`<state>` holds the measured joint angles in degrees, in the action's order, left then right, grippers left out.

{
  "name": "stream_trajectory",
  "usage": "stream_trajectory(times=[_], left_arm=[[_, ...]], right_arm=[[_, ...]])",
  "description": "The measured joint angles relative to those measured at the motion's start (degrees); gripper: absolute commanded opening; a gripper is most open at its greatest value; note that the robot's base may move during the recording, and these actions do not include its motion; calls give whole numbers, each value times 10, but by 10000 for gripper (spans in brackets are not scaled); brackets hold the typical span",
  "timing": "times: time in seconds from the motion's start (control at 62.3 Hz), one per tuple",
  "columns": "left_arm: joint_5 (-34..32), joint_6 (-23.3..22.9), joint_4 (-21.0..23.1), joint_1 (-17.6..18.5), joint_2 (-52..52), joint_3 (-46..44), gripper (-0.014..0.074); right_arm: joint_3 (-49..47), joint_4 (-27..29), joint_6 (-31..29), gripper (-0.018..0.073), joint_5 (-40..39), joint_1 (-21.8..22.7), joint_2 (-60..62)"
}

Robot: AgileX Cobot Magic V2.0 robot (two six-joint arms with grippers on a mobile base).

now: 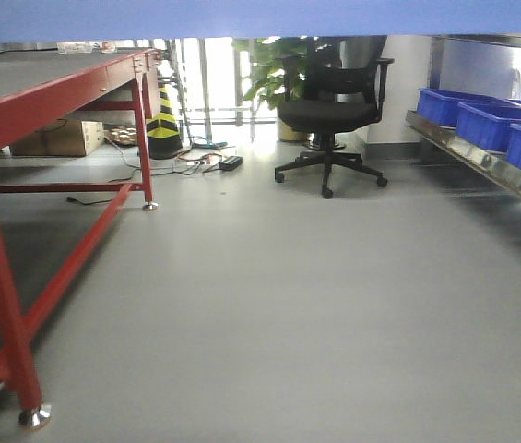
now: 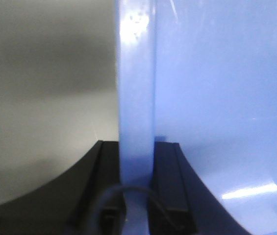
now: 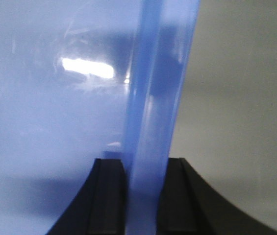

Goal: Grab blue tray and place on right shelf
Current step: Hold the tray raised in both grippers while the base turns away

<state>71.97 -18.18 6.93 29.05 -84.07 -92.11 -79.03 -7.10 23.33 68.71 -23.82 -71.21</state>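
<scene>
Gripping: the blue tray (image 1: 242, 18) is held at both ends, raised as a pale blue band across the top of the front view.
Left gripper (image 2: 137, 161): its black fingers (image 2: 106, 161) are closed narrow on the tray's rolled rim, one on each side; the tray's glossy face fills the right of this wrist view.
Right gripper (image 3: 143, 166): its black fingers (image 3: 110, 181) pinch the tray's opposite rim the same way.
Right shelf (image 1: 481, 157): steel, below the tray's right end and well apart from it, carrying dark blue bins (image 1: 491, 125).
Red table (image 1: 57, 88): below the tray's left end.
Office chair (image 1: 329, 115): black, beneath the tray's middle, far back, beside a plant (image 1: 269, 69).
Cone (image 1: 163, 125): striped yellow and black, below the tray, behind the table, with cables (image 1: 200, 164) next to it.
Floor (image 1: 269, 305): grey, under the tray.
</scene>
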Motion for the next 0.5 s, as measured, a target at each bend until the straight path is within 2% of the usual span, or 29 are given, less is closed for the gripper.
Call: stream_trajectory(times=[0.497], left_arm=[[1,0,0,0,0,0,-48]], right_arm=[[0,0,0,56,1,0,0]])
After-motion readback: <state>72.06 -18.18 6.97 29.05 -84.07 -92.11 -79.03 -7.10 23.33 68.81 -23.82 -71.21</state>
